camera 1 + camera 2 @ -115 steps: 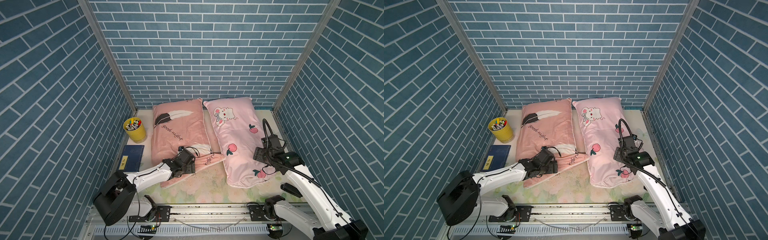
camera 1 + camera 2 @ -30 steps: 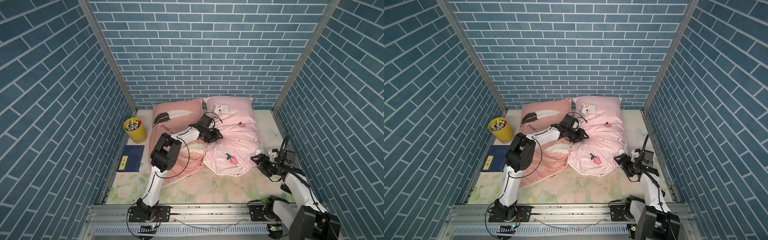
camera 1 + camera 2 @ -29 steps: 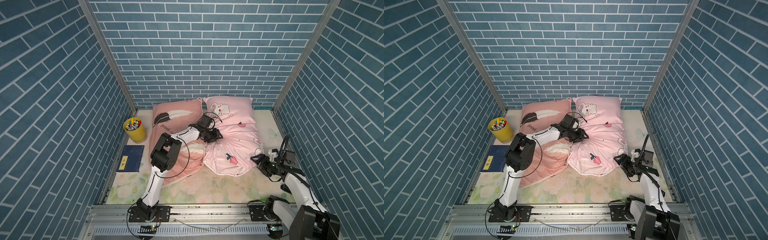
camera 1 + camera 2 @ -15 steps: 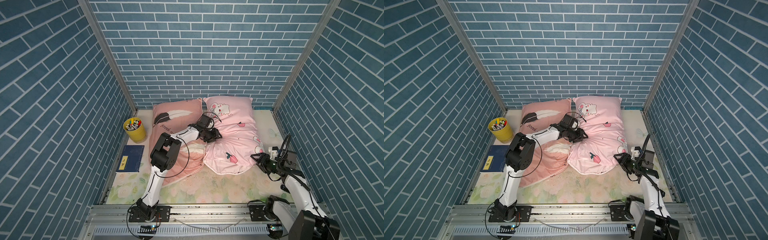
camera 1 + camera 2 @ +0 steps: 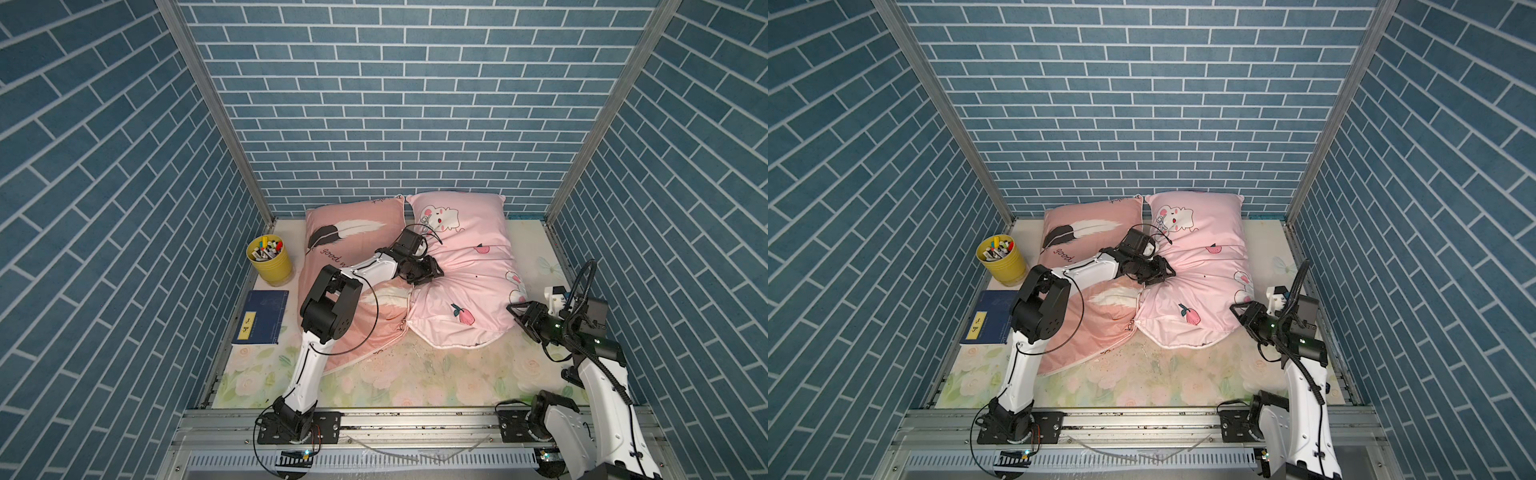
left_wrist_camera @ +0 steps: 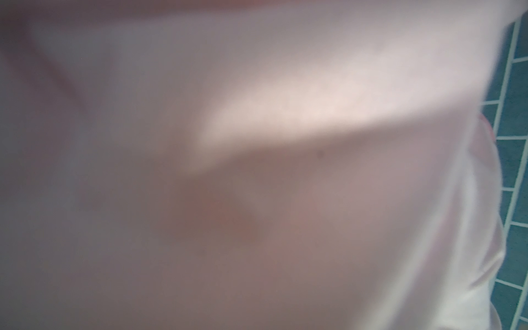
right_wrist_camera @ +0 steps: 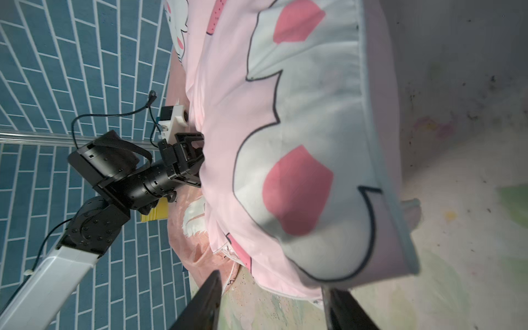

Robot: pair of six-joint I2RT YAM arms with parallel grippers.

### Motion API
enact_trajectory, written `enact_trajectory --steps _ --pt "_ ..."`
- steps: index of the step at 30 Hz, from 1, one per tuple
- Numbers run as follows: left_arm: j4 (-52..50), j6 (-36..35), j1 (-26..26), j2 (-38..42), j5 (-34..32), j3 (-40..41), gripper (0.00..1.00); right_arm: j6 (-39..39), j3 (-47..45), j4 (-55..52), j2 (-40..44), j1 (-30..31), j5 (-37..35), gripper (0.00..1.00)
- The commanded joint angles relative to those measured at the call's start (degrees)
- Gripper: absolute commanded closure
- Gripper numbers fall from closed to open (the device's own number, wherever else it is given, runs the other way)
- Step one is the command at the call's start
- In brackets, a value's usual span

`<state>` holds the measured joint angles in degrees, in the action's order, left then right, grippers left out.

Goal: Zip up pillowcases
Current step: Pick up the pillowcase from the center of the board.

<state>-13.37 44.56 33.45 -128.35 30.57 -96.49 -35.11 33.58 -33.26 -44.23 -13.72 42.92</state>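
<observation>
My left gripper (image 5: 428, 272) pinched bunched fabric of the light-pink pillowcase (image 5: 469, 253); my right gripper (image 5: 516, 318) stood parted at its near corner. It and the salmon pillowcase (image 5: 353, 245) lay touching on the floral mat (image 5: 415, 374), inside blue brick walls (image 5: 374, 104).

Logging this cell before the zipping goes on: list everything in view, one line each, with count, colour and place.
salmon-pink pillowcase: 1, salmon with feather print, back left, under the left arm
light-pink pillowcase: 1, pale pink with bunny and peaches, back right, bunched at its left side
cup: 1, yellow, left of the salmon-pink pillowcase
markers: several, mixed colours, in the cup
book: 1, dark blue, in front of the cup
table cover: 1, pale floral, under everything
walls: 3, blue brick
left arm, right arm: 2, white and black, front rail
left end effector: 1, black, closed on gathered light-pink fabric
right end effector: 1, black, open, at that pillowcase's near right corner
</observation>
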Motion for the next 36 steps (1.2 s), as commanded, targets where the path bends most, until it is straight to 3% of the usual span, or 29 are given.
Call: enact_trajectory --steps 1,5,9,16,23,29,32,36 --pt "0.1 -0.8 -5.9 -5.3 -17.3 1.7 0.48 2.3 0.6 -4.6 2.0 -1.0 -5.2 0.48" --pt "-0.5 0.2 -6.9 -6.7 -17.2 0.2 0.49 0.0 -2.3 1.3 1.6 -4.4 -4.8 0.35" --pt "-1.8 0.1 -7.4 -8.3 -16.4 -2.1 0.50 -4.2 -9.0 14.7 -3.8 -5.1 4.2 0.22" --pt "-4.4 -0.5 -7.8 -9.8 -16.1 -6.0 0.50 -5.3 -16.5 30.6 -11.1 -5.0 7.7 0.20" --pt "-3.6 0.2 -7.9 -9.9 -15.9 -6.2 0.51 -10.9 -17.2 48.5 -18.3 -3.8 10.0 0.25" --pt "-3.6 0.6 -7.9 -10.2 -16.0 -6.3 0.51 -10.4 -15.3 44.5 -16.4 -2.5 10.1 0.41" --pt "-3.8 0.4 -8.0 -10.1 -16.0 -6.3 0.51 -8.0 -12.8 35.6 -11.3 -2.6 9.9 0.49" --pt "-4.0 0.4 -8.1 -9.8 -16.1 -6.3 0.51 -4.6 -9.0 22.5 -3.3 -2.5 9.2 0.53"
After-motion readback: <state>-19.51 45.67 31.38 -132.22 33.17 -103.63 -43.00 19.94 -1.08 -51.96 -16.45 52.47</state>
